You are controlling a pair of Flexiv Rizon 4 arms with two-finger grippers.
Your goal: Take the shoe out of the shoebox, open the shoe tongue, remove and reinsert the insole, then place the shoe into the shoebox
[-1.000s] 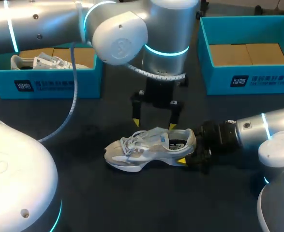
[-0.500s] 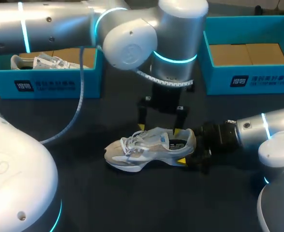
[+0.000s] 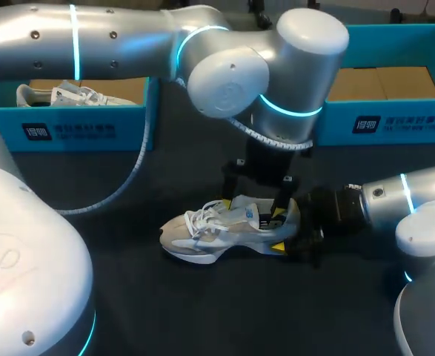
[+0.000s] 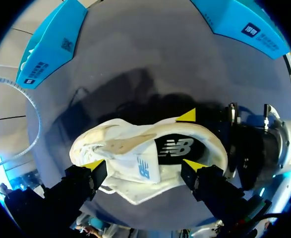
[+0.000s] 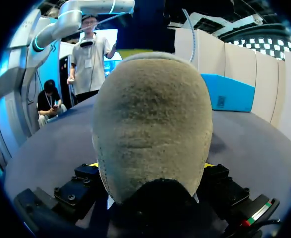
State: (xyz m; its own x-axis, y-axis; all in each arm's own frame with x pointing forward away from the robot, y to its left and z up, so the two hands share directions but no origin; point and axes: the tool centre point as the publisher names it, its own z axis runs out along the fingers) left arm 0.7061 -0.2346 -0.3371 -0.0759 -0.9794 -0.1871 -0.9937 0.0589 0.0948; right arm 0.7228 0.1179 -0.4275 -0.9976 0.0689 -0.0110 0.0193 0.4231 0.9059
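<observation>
Our right gripper clamps the heel of the shoe, which stands on its sole on the table, while our left gripper hangs wide open over its collar.

Right wrist view: the shoe heel fills the field. The right gripper, clamped on it, shows black fingers and slivers of their yellow tips at either side.

Head view: the left arm covers the left end of the right shoebox. A second shoe sits half hidden behind the left shoebox wall.
</observation>
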